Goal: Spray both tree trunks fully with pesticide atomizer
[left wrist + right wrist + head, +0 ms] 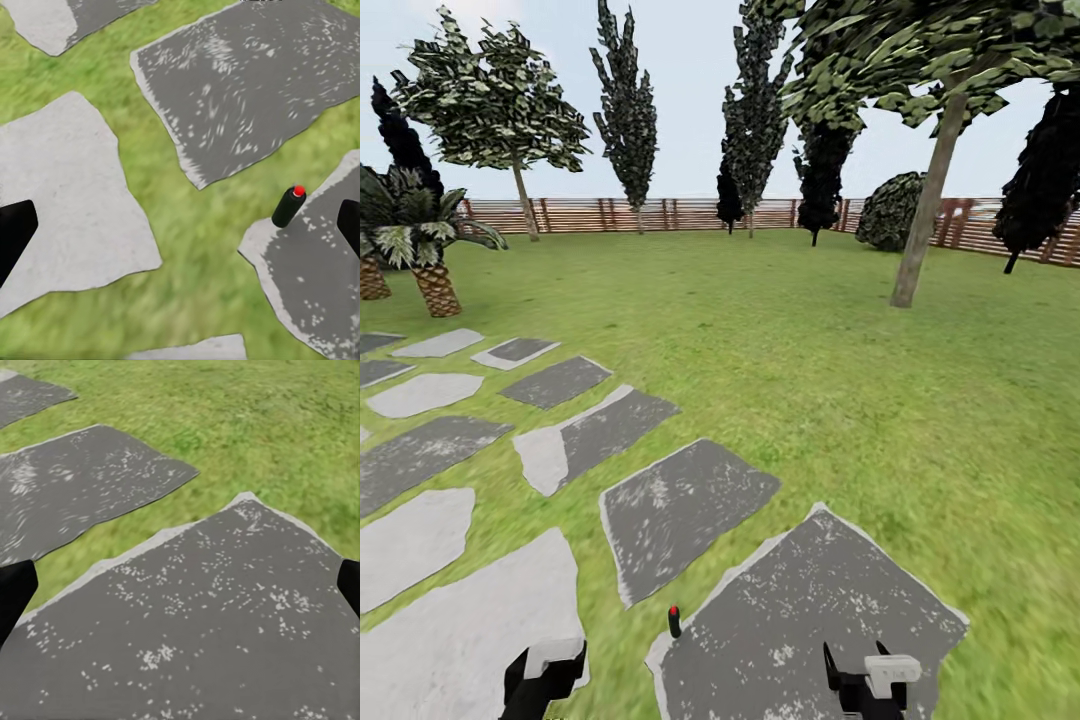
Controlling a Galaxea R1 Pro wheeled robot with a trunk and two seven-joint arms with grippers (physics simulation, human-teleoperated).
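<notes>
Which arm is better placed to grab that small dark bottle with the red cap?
Left, probably. The small dark red-capped atomizer bottle stands on the edge of a grey paving stone, nearer the left pincer than the right pincer.

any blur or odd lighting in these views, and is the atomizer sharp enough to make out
Head view: flat, even light, no cast shadows; grass smears toward the lower edge, and the atomizer is small but readable. Left wrist view: soft grass, the atomizer clearer with its red cap. Right wrist view: the paving stone is slightly soft, no glare.
</notes>
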